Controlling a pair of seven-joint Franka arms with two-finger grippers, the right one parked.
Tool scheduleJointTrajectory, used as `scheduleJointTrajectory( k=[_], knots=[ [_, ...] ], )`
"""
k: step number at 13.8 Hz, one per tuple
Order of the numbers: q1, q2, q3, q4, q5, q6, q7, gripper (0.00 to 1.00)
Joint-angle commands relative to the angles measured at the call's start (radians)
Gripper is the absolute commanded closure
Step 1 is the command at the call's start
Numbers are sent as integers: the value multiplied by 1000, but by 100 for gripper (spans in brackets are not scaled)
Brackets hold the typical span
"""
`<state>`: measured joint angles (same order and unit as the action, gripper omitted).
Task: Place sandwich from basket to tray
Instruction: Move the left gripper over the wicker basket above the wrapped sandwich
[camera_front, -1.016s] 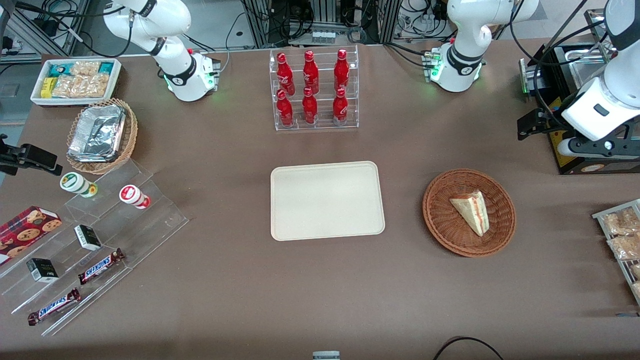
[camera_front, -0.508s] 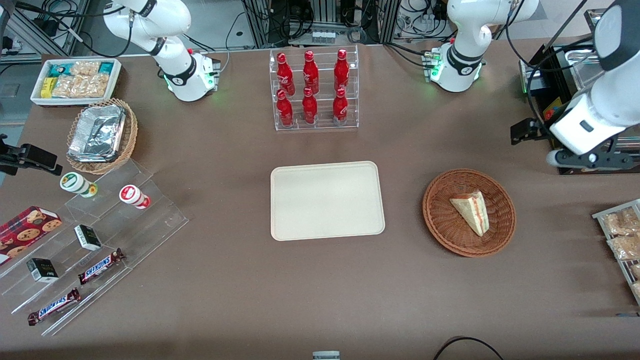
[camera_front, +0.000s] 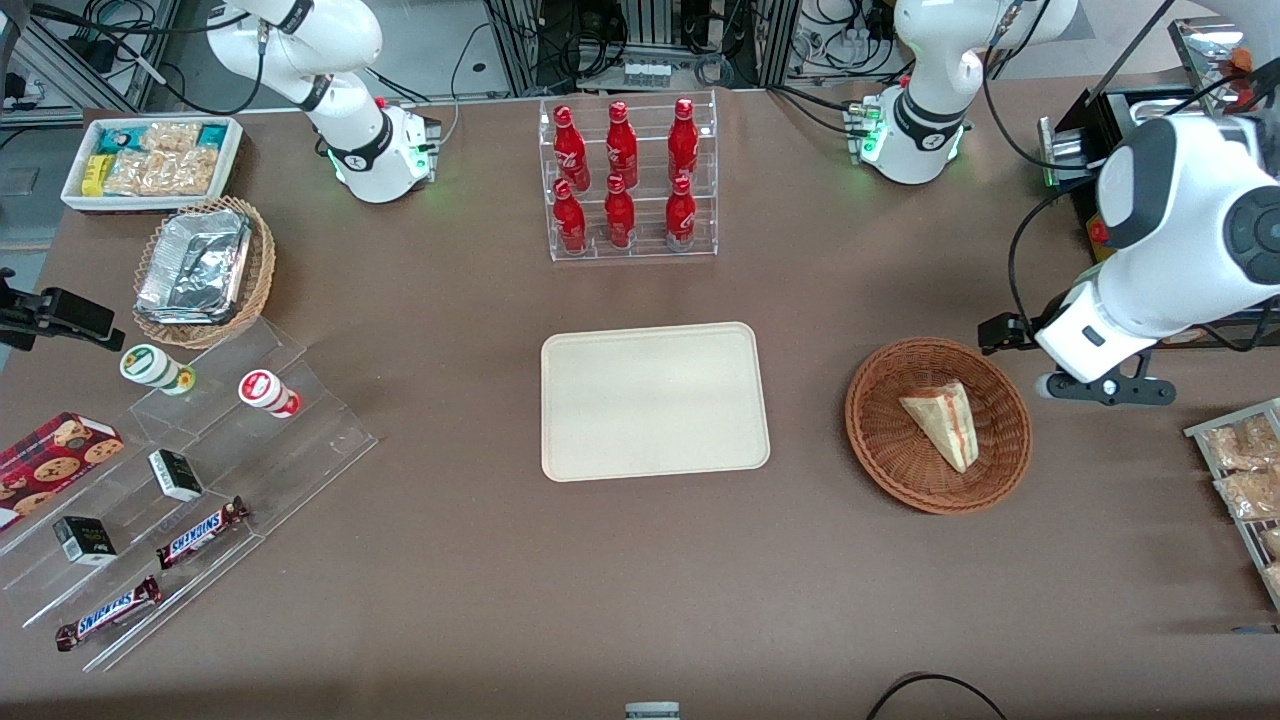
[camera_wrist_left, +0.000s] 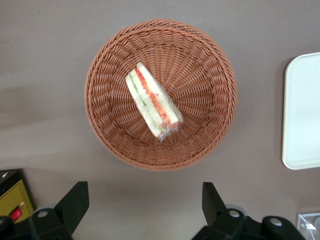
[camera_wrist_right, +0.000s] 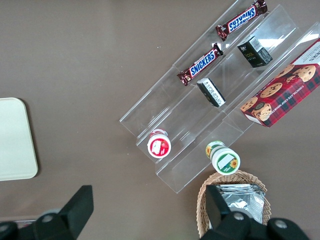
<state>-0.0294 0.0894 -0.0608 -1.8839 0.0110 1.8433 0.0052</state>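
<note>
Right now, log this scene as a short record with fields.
sandwich: triangular white-bread wedge with red and green filling, lying in the basket
basket: round reddish-brown wicker basket, beside the tray, toward the working arm's end
tray: flat cream rectangular plastic tray, nothing on it
gripper: left gripper, open, holding nothing, above the table beside the basket
task stage: sandwich not yet grasped

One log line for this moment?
phase: approach | claw: open, empty, beside basket | sandwich: in basket | tray: empty
</note>
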Motion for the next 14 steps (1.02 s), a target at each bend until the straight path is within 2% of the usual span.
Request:
scheduleJointTrajectory(
  k=[1,10,14],
  knots=[
    [3,-8,-2,-90,14,112,-1,0],
    [3,50,-2,-218,14,361,-42,0],
    [0,76,-2,-219,14,389,-206,0]
  ],
)
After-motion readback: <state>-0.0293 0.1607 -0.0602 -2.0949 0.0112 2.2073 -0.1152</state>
